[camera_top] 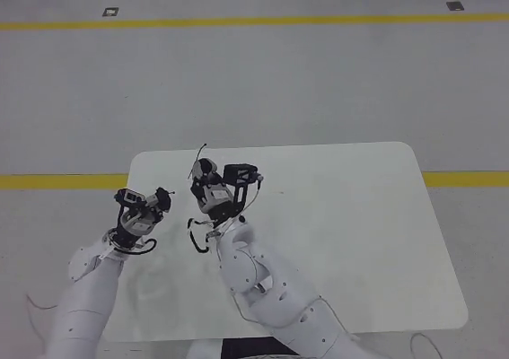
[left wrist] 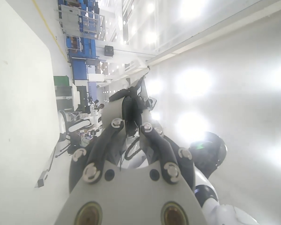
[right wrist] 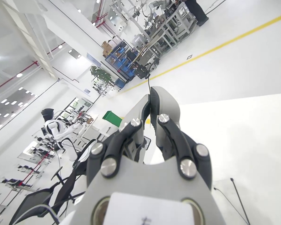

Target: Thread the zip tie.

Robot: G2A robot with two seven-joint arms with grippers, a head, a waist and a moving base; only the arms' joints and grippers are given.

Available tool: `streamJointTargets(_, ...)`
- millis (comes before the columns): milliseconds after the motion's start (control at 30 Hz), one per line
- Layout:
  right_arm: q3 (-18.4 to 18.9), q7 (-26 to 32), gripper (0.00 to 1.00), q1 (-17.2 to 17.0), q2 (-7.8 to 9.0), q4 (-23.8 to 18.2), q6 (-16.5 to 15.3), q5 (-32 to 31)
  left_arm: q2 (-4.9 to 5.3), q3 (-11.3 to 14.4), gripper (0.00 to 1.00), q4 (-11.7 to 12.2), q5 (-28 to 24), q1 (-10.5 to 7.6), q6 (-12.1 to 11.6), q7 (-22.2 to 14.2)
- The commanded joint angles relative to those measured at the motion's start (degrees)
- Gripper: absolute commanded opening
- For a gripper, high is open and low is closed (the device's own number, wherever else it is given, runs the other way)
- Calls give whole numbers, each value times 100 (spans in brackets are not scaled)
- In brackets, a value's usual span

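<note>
Right pincer (right wrist: 151, 99): pads pressed together, pinching the zip tie (right wrist: 149, 84); the tie is a thin black strip that stands out past the fingertips and is held off the surface (camera_top: 344, 224); in the top view it rises from the pincer as a slightly bent line pointing toward the far side, over the surface's far-left part.

Left pincer (camera_top: 160, 201): held above the left edge of the surface, to the left of the right pincer and slightly nearer; the two are apart, not touching; glare hazes its wrist view, but its pads are pressed together.

A thin dark strand (left wrist: 144, 78) shows beyond the left pincer's tip in that view; whether it is gripped, and what it is, cannot be told.

Surface: white, rounded corners.
</note>
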Motion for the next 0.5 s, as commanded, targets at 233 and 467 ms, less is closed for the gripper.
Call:
streamJointTargets(233,-215,-380,0,151,-53,399,198,-39,-73,43,0,95,-139,-93,4,-92)
streamJointTargets(467,-215,-386,0,135,-44,392,158,-91,-73,43,0,95,-139,-93,4,-92)
